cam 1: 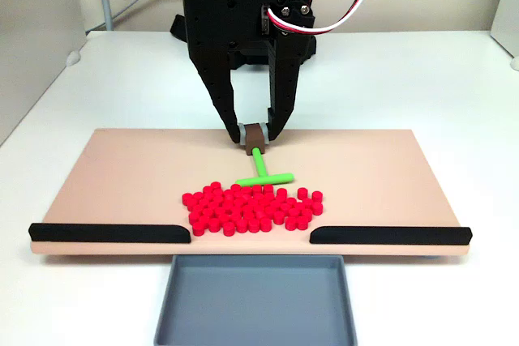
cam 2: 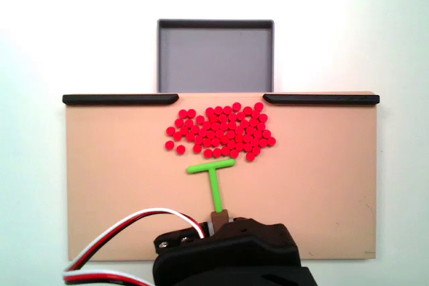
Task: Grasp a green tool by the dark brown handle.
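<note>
The green tool (cam 1: 261,169) lies flat on the tan board (cam 1: 122,176), its thin stem running from the crossbar near the red pile back to the dark brown handle (cam 1: 256,137). My gripper (cam 1: 255,135) comes down from the back, one black finger pressed against each side of that handle. It is shut on the handle, and the tool still rests on the board. In the fixed view from above, the green tool (cam 2: 214,182) points down to the dark brown handle (cam 2: 217,218), which is partly hidden under the arm's black body (cam 2: 228,252).
A heap of small red cylinders (cam 1: 251,208) lies just in front of the crossbar. Two long black strips (cam 1: 109,232) (cam 1: 389,235) line the board's front edge with a gap between them. A grey tray (cam 1: 166,305) sits below that gap.
</note>
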`<state>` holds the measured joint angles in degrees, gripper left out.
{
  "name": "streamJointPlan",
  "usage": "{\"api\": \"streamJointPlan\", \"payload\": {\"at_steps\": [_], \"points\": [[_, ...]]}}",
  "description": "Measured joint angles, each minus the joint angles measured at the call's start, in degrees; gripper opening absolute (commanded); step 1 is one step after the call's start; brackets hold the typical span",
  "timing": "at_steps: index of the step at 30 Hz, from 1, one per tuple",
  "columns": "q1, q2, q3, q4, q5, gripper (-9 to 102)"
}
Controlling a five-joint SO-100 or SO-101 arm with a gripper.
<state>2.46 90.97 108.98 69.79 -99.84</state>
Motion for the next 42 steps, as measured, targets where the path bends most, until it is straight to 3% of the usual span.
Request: {"api": "streamJointPlan", "payload": {"at_steps": [19,27,42], "points": [[-0.1,4.6,0.0,1.1,3.9,0],[-0.1,8.7,0.0,5.4,4.2,0],[-1.9,11.2,0.0,6.8,14.0,0]]}}
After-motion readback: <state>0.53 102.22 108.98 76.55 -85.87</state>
